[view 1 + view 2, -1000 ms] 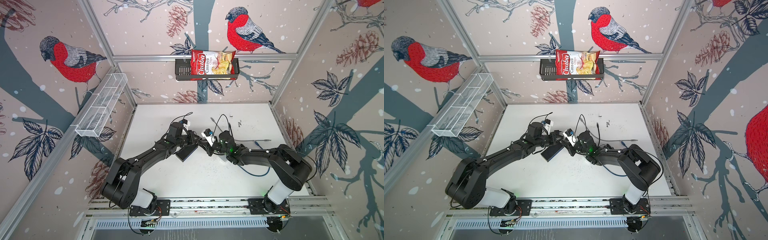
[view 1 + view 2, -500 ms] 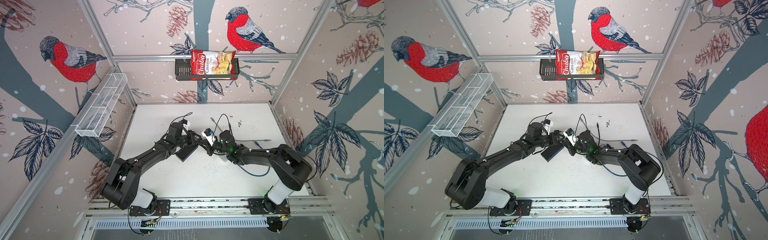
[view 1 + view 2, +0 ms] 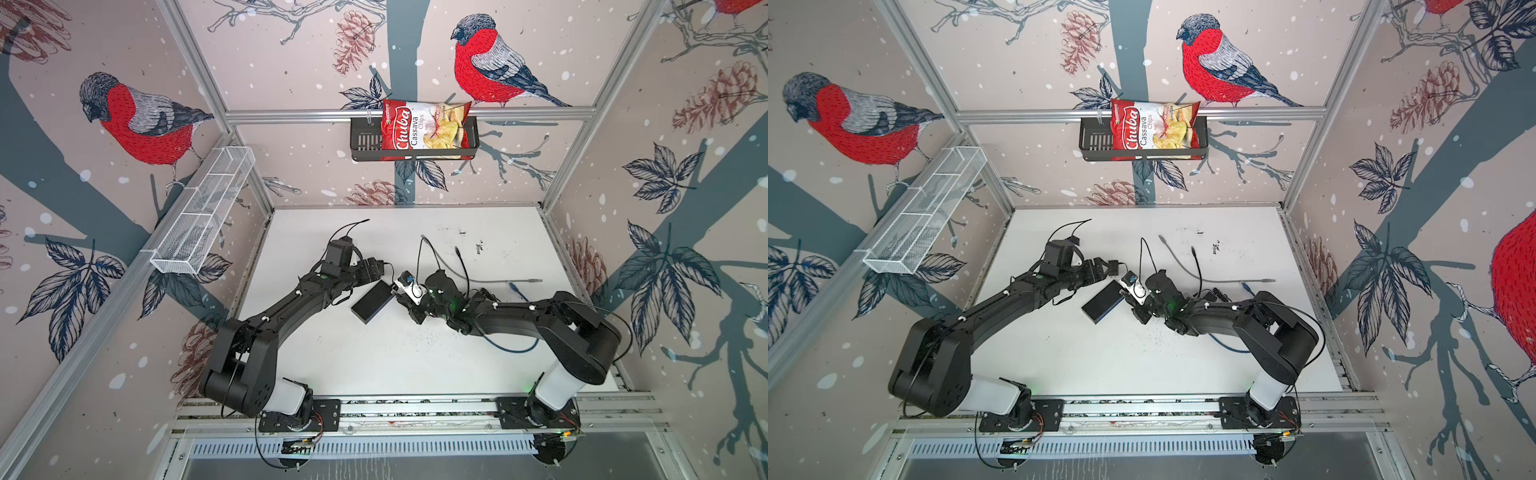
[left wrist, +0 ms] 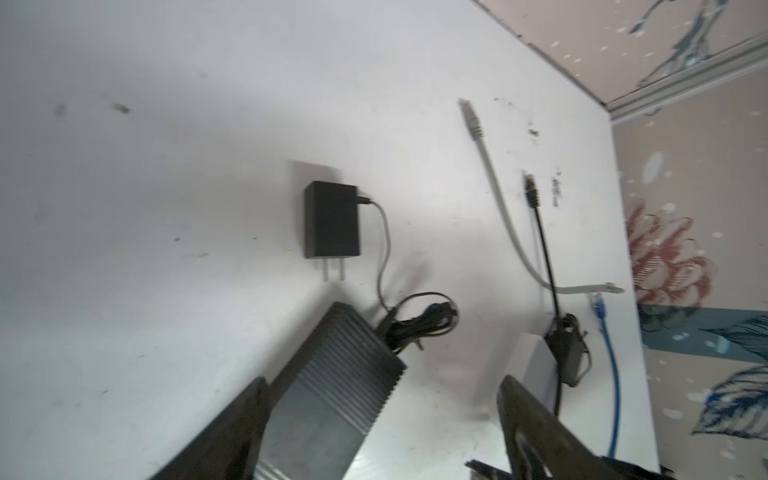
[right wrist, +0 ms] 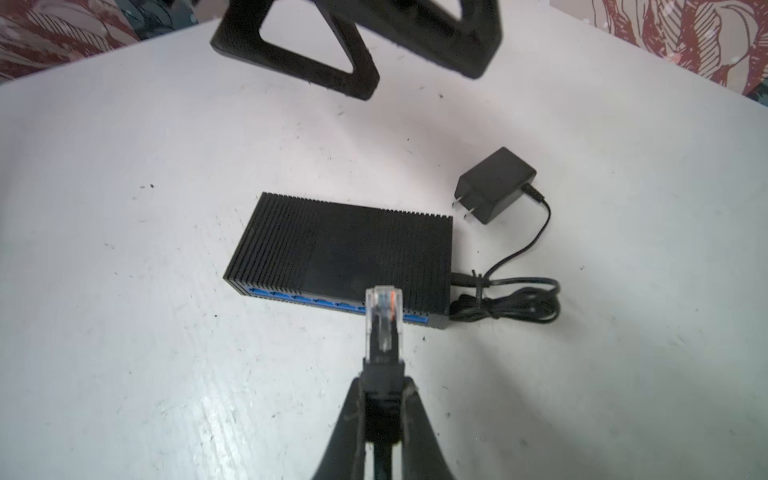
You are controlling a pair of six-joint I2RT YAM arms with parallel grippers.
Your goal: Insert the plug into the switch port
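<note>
Checking right arm first, what's the pose? (Kim)

Upper link rises from its base, then the forearm runs low over the table (image 3: 374, 365) twd the middle, as seen in both top views. The right gripper (image 5: 382, 376) points at the switch (image 5: 340, 245). (Jo)

Fingers? (Kim)

Pinched nearly together on the black boot of the plug (image 5: 383, 316), w/ the clear tip sticking out fwd. The tip sits over the blue port row, nr the end where the switch's own cord (image 5: 511, 305) is bundled. Doesn't look seated, and I can't tell the gap from the wrist cam. (Jo)

Left arm? (Kim)

Stretched diagonally from its base to mid-table, wrist low. The left gripper (image 4: 380, 382) is spread wide w/ nothing held. One end of the switch lies btw its fingers (image 4: 523, 411) in the left wrist cam. Can't tell if there's contact. (Jo)

Anything else on the table? (Kim)

A power adapter (image 5: 494, 185) lies flat just beside the switch. A grey cable (image 4: 498, 195) and a blue cable (image 4: 611, 374) lie loose, well apart from it. A black cable (image 4: 540, 232) leads twd the right gripper. (Jo)
</note>
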